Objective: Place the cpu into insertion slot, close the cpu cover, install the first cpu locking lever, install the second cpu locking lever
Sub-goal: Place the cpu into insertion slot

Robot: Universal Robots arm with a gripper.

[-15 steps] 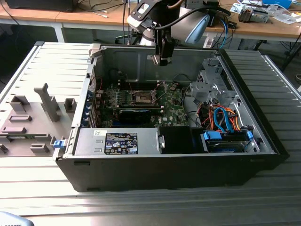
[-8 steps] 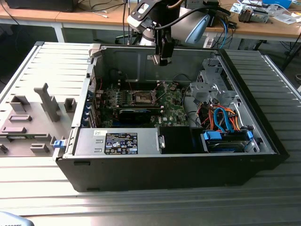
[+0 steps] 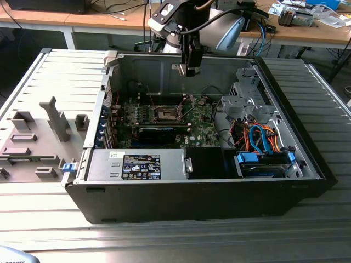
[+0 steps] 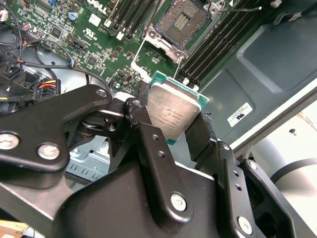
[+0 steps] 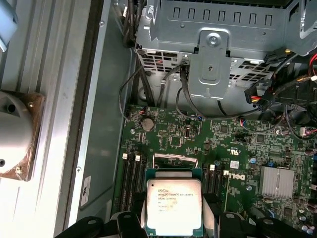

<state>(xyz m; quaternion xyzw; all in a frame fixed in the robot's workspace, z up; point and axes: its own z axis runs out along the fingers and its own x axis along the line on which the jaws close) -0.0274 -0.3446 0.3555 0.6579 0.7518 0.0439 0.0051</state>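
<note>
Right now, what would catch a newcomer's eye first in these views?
The gripper is shut on the cpu, its silvery top showing in both wrist views. Beyond it in the second wrist view, the insertion slot sits empty on the green board. In the exterior view, the gripper hangs above the open computer case.

Illegible print on the cpu [image 5: 174, 206], white sticker [image 4: 240, 114] on case wall [image 4: 267, 64], label [image 3: 141, 166] on power supply [image 3: 104, 164]
</note>
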